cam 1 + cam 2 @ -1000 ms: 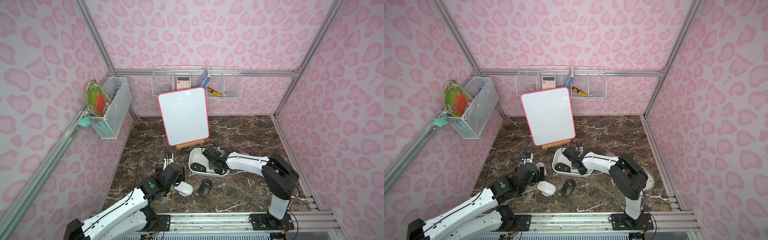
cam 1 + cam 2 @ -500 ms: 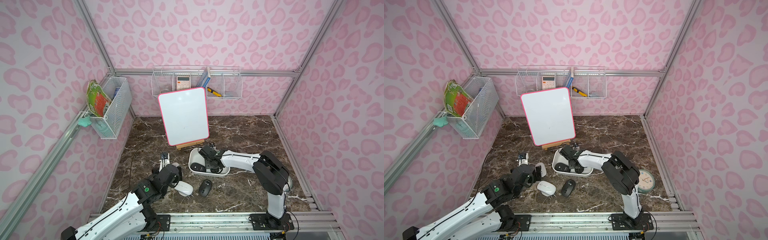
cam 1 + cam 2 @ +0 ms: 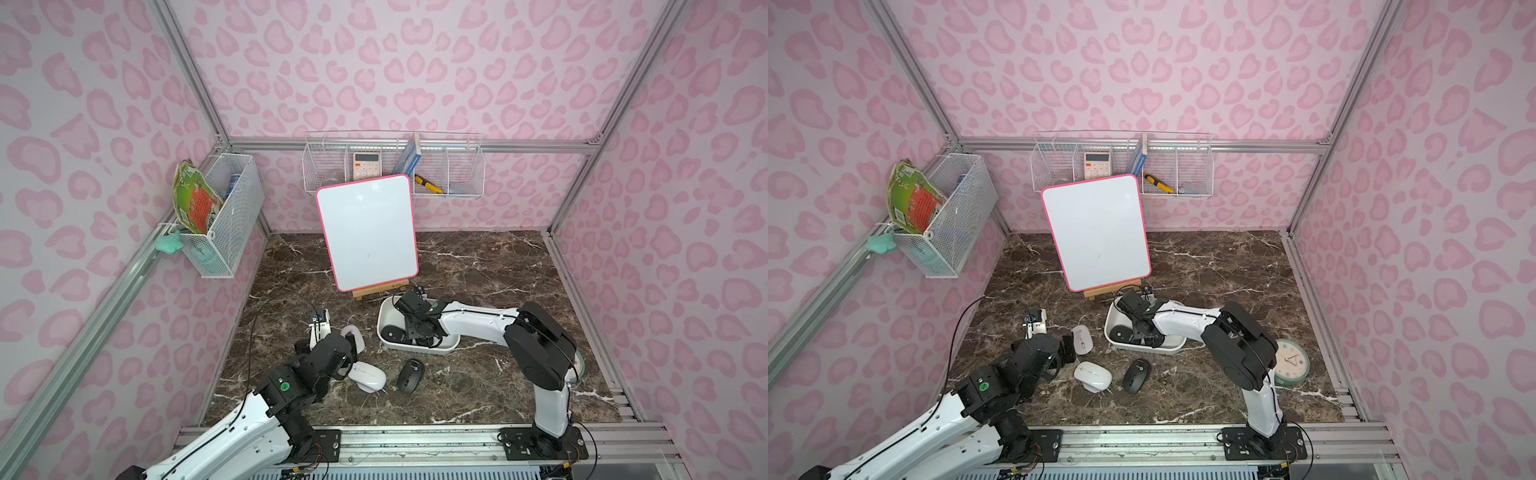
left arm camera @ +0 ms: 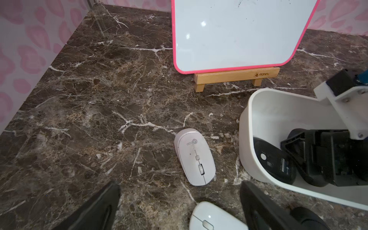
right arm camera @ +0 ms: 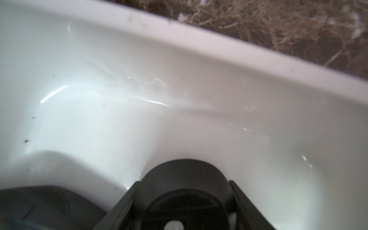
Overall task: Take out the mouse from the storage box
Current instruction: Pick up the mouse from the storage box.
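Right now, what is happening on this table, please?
The right gripper is down inside the storage box, its fingers against both sides of a black mouse. A second black mouse lies beside it in the box. The left gripper hovers open over the table, where a pale mouse, a white mouse and a dark mouse lie.

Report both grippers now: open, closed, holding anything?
Left gripper: open, holding nothing.
Right gripper: closed on a black mouse inside the storage box.
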Robot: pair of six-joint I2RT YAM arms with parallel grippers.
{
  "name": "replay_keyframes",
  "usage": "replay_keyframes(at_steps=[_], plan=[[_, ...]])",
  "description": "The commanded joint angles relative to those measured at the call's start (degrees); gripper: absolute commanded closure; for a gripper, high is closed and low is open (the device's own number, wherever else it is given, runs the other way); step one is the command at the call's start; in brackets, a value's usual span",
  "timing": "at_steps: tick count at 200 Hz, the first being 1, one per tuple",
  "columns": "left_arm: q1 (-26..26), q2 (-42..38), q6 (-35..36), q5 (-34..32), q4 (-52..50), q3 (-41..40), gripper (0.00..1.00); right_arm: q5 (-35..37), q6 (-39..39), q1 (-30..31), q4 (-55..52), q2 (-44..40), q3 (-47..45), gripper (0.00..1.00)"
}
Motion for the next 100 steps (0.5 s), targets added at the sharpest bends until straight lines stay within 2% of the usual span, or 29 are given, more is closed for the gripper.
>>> replay_keyframes(at_steps=[1, 14, 46, 65, 82, 100], plan=[[0.0, -0.4, -0.7, -0.9, -0.8, 0.0, 0.01, -2.0, -0.9, -0.1, 2.6, -1.6, -1.0, 0.48], [0.0, -0.6, -0.6, -0.9, -0.7, 0.0, 0.01, -3.8, -1.0, -0.8, 3.9, -2.1, -1.6, 0.53], [0.0, -0.7, -0.5, -0.8, -0.4, -0.1, 0.01, -4.2, -1.7, -1.3, 4.1, -1.4, -0.6, 0.52], [0.0, -0.4, -0.5, -0.9, -0.3, -0.2, 0.01, -7.7, -1.9, -2.4, 7.0, -1.9, -1.7, 0.52], [0.0, -0.1, -0.5, -1.1, -0.2, -0.1, 0.01, -11.2, -2.0, -3.9, 10.3, -2.7, -3.4, 0.63], [0.0, 0.3, -0.5, -1.0, -0.1, -0.1, 0.01, -11.7, -2.6, -4.4, 10.5, -2.5, -3.1, 0.76]])
